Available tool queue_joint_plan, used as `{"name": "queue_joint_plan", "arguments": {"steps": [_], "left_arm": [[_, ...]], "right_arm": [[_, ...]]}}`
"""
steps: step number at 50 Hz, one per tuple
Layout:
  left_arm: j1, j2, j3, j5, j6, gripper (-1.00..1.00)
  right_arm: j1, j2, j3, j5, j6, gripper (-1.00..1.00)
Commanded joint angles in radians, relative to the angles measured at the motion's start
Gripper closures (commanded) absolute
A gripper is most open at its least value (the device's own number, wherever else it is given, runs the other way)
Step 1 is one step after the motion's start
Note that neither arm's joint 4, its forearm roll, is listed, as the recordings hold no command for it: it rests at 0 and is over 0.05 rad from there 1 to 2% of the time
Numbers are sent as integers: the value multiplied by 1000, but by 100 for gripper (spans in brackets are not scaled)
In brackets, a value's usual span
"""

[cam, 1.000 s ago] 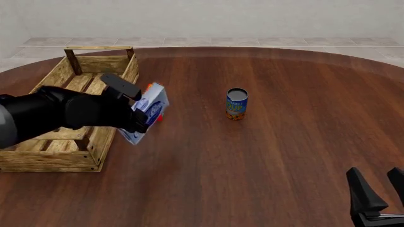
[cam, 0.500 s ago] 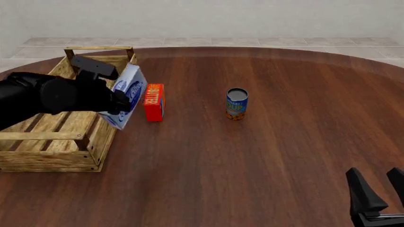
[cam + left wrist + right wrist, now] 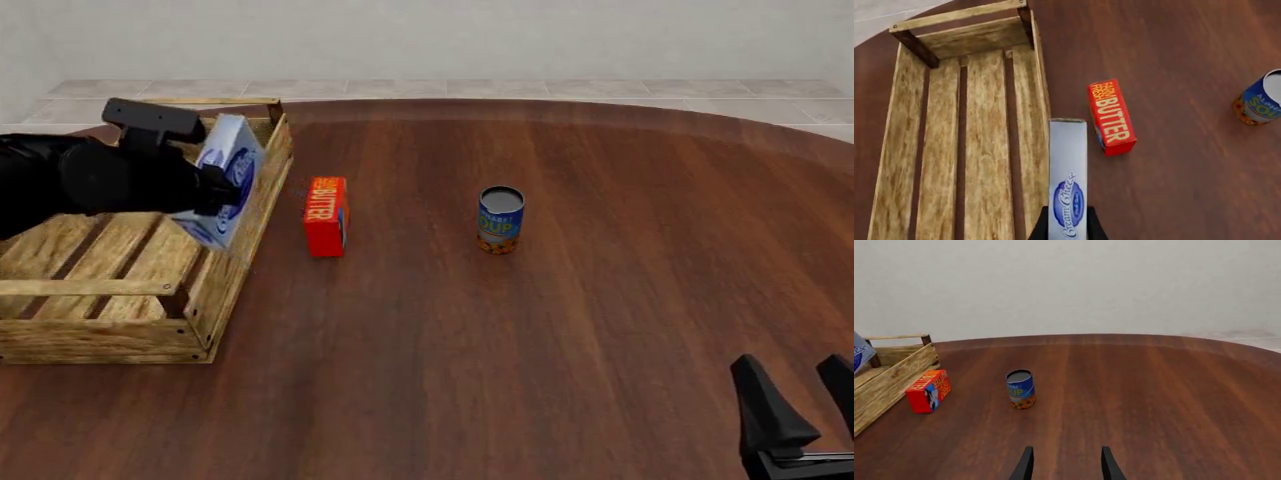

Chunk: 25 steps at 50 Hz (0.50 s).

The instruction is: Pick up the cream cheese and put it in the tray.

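Now cream cheese (image 3: 227, 180) on edge, tilted, over tray (image 3: 100, 330)

The tray (image 3: 227, 290) is rough, pale, grainy wood. The table (image 3: 561, 330) is dark, smooth wood with a soft sheen. The cream cheese (image 3: 1067, 175) box looks like smooth printed card.
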Motion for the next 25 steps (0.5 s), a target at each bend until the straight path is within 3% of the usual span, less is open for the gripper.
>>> {"name": "queue_joint_plan", "arguments": {"steps": [1, 25], "left_arm": [[50, 22, -42, -8, -5, 100], [176, 128, -142, -6, 40, 100]], "right_arm": [[1, 7, -1, -4, 0, -100], [11, 11, -1, 1, 1, -100]]}}
